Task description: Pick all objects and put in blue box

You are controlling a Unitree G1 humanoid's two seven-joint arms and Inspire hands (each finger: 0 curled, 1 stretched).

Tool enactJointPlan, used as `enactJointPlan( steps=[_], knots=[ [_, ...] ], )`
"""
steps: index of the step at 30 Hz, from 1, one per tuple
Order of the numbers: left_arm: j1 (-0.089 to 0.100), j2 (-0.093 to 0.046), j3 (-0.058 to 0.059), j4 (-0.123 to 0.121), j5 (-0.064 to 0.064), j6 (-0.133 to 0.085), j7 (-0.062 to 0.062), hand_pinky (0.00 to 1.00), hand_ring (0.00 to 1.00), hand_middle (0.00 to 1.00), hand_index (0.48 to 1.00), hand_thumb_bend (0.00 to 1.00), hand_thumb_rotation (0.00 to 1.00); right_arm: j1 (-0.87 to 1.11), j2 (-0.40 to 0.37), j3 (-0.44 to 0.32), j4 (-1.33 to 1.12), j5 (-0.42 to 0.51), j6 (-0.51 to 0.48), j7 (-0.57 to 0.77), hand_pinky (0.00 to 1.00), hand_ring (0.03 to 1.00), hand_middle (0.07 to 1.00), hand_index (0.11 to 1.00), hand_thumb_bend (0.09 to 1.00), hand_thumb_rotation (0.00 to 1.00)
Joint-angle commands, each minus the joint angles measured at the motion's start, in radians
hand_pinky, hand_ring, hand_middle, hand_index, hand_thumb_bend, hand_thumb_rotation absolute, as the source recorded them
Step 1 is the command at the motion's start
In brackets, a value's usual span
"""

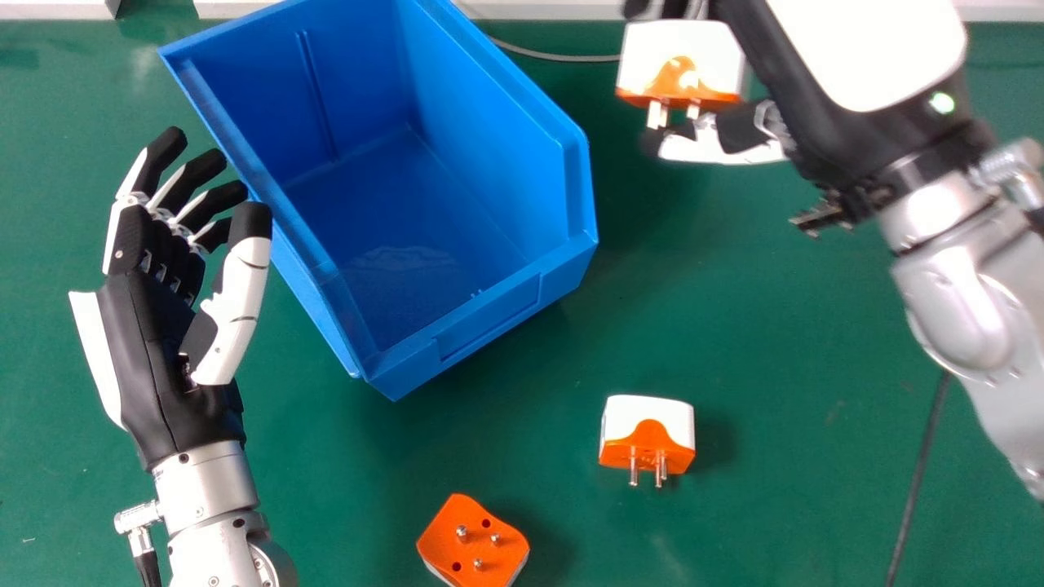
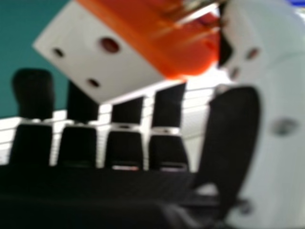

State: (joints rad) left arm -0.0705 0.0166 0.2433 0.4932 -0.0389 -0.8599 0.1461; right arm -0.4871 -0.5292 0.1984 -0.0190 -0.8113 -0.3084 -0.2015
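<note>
At the head view's upper right, my right hand (image 1: 816, 98) holds a white and orange plug adapter (image 1: 683, 61) between its fingers and thumb, to the right of the blue box. The right hand view has the same adapter (image 2: 100, 57) pinched by my right hand (image 2: 238, 138). The blue box (image 1: 481, 322) is empty and stands open at upper centre. Two more adapters lie on the table: one white and orange (image 1: 650, 432), pins facing the near edge, and one orange (image 1: 473, 542), pins up. My left hand (image 1: 155, 342) is open beside the box's left wall.
The table top (image 1: 775, 326) is green. A dark cable (image 1: 920, 481) runs along its right side beneath the right forearm. A thin grey cable (image 1: 555, 57) crosses behind the box, and white edging (image 1: 538, 10) lines the far side.
</note>
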Motion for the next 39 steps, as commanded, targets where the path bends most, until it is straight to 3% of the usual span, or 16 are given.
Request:
enactJointPlan(
  steps=[1, 7, 13, 22, 33, 39],
  knots=[
    [0.004, -0.001, -0.002, -0.013, 0.008, -0.020, 0.000, 0.64, 0.70, 0.76, 0.804, 0.66, 0.44, -0.071, 0.037, 0.019, 0.002, 0.003, -0.019, -0.009, 0.27, 0.371, 0.487, 0.540, 0.501, 0.00],
    [0.009, -0.004, 0.000, -0.012, 0.015, -0.025, 0.009, 0.64, 0.70, 0.76, 0.804, 0.66, 0.44, -0.115, 0.113, 0.061, 0.033, 0.043, -0.044, 0.044, 0.29, 0.373, 0.489, 0.533, 0.506, 0.00],
    [0.013, -0.005, 0.004, -0.010, 0.004, -0.032, 0.009, 0.64, 0.70, 0.76, 0.804, 0.67, 0.44, -0.162, 0.165, 0.111, 0.064, -0.005, -0.050, 0.047, 0.32, 0.387, 0.502, 0.518, 0.508, 0.00],
    [0.012, -0.011, 0.006, -0.008, 0.012, -0.030, 0.020, 0.64, 0.70, 0.76, 0.803, 0.68, 0.45, -0.180, 0.229, 0.162, 0.097, -0.010, -0.061, 0.079, 0.32, 0.392, 0.503, 0.510, 0.511, 0.00],
    [0.007, -0.009, 0.006, -0.005, 0.022, -0.035, 0.033, 0.64, 0.70, 0.76, 0.802, 0.68, 0.45, -0.229, 0.211, 0.285, 0.418, -0.132, -0.192, -0.064, 0.27, 0.405, 0.491, 0.501, 0.514, 0.00],
    [0.005, -0.014, 0.002, -0.010, 0.022, -0.031, 0.034, 0.64, 0.70, 0.76, 0.802, 0.68, 0.45, -0.278, 0.209, 0.337, 0.579, -0.184, -0.215, -0.138, 0.27, 0.395, 0.472, 0.512, 0.514, 0.00]
  ],
)
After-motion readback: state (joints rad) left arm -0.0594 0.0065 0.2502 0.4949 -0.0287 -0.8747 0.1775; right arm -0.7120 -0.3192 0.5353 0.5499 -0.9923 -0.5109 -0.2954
